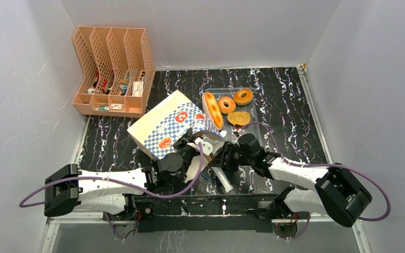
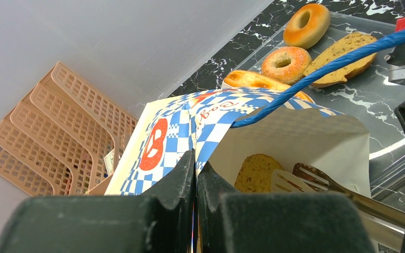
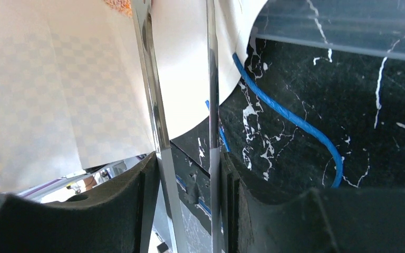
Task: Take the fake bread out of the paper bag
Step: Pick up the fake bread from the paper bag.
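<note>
The paper bag lies on its side with its mouth toward the arms. My left gripper is shut on the bag's upper mouth edge, jaws pinched on the checkered paper. Inside the bag lies a brown toast-like slice of fake bread. My right gripper is shut on metal tongs, whose slotted tips reach into the bag beside that slice. On the clear tray lie a long loaf, two glazed rings and another slice.
A peach mesh file organizer stands at the back left against the wall. The bag's blue cord handle stretches across toward the tray, and another loop of cord lies on the black marbled table. White walls close in three sides.
</note>
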Robot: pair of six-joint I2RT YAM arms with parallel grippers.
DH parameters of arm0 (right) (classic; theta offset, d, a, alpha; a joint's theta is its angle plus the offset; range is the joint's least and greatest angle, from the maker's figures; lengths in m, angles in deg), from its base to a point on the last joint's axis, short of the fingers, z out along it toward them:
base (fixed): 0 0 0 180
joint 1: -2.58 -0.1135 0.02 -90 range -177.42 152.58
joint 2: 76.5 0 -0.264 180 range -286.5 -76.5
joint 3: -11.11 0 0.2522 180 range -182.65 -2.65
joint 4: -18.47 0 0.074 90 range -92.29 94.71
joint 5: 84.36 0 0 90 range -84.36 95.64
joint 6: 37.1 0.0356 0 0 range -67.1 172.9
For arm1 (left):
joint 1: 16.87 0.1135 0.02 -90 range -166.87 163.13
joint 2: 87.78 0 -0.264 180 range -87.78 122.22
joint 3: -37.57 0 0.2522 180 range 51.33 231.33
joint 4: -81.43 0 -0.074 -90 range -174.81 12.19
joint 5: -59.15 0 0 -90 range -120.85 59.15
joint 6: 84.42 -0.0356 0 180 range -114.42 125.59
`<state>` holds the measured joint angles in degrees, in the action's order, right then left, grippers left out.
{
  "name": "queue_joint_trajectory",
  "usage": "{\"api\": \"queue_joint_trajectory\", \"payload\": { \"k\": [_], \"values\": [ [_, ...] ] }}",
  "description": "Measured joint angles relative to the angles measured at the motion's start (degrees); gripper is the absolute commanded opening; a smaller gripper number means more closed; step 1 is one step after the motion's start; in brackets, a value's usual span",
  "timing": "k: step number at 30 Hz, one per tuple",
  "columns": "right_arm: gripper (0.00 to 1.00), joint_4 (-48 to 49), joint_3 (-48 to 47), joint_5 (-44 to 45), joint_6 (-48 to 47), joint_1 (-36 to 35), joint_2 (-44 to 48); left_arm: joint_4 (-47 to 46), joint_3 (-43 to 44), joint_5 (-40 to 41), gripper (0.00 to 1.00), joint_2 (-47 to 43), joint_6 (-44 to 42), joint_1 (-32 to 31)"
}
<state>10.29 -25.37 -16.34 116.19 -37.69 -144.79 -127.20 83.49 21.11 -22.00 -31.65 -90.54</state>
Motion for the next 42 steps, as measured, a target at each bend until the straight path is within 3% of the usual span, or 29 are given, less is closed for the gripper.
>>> {"api": "queue_joint_trajectory", "payload": {
  "k": [29,42],
  "values": [
    [0.41,9.64,-9.44,-8.63,-3.87,3.69,-21.07,2.82,-0.02,-1.2,0.0,0.02,2.93,0.02],
    [0.18,16.22,-10.21,-13.64,-1.11,4.81,-25.59,2.91,-0.35,-0.85,0.0,0.02,2.91,0.07]
  ]
}}
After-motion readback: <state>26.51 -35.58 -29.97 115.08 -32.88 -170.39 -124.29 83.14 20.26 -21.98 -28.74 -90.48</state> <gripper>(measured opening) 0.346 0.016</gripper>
